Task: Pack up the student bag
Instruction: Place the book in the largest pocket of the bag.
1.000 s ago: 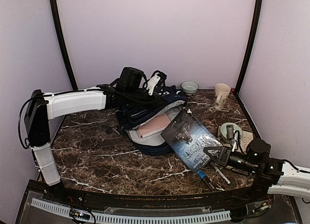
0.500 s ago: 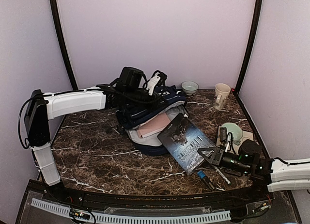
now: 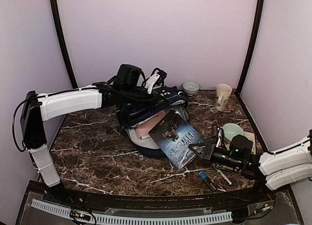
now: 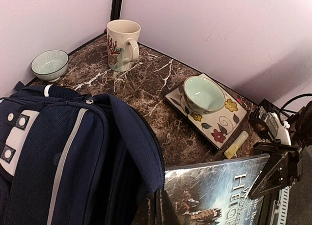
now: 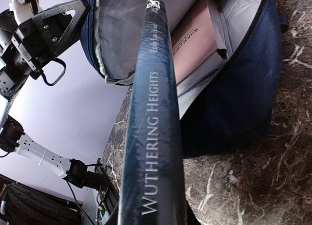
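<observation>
**Book at bag mouth: snag and slip risks**

L gripper (image 4: 158, 203): closed on the rim of the student bag (image 4: 73, 147), holding the flap up. It is a thin pinch on fabric. If it slips, the flap drops and shuts the mouth.

Bag lies back-centre on the table (image 3: 97, 157), opening toward the R arm. Pink book (image 5: 197, 45) lies inside and fills much of the mouth.

Wuthering Heights (image 3: 174, 137) is tilted, leading corner at the opening. It could catch on the pink book or zip edge and shove the bag against the L grip.

R gripper (image 3: 196, 148): clamped on the book's near corner only. Cover looks glossy, so the book may pivot or slide out.

R arm sits near bowl on tile (image 3: 231, 131) and pen (image 3: 204, 178). A sweep could knock them.
</observation>
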Tool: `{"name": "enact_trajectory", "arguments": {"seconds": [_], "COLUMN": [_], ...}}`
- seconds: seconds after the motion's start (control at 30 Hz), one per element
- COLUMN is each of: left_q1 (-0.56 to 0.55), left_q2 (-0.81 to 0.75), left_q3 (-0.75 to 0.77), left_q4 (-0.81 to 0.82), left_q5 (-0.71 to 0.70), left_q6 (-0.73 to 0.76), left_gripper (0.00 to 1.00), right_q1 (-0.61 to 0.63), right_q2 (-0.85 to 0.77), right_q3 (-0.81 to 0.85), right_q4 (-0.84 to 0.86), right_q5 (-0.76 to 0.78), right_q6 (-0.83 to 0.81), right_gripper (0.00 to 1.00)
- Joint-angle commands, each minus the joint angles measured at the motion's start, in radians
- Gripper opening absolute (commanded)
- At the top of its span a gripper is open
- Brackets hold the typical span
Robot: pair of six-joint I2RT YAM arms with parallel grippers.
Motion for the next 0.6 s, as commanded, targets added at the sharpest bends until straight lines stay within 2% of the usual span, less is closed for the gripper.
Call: {"name": "enact_trajectory", "arguments": {"seconds": [0.0,0.33,0.57], "left_q1": [-0.027,-0.037,-0.042], "left_q2": [-0.12,-0.197,-0.224], "left_q3": [0.008,-0.046,-0.072], "left_q4": [0.056,0.07,0.084], "left_q5": [0.05,0.029,0.03], "left_q6": [0.009,0.002,0.002], "left_gripper": [0.0,0.0,0.0], "right_q1": [-0.004,-0.02,-0.028], "right_q2": [0.081,0.239,0.379], "right_q3": [0.099,0.182,0.272], "right_q4": [0.376,0.416,0.438], "right_q5": [-0.034,0.069,0.065], "right_q6": [0.038,0.05,0.078], "right_gripper": [0.0,0.0,0.0]}}
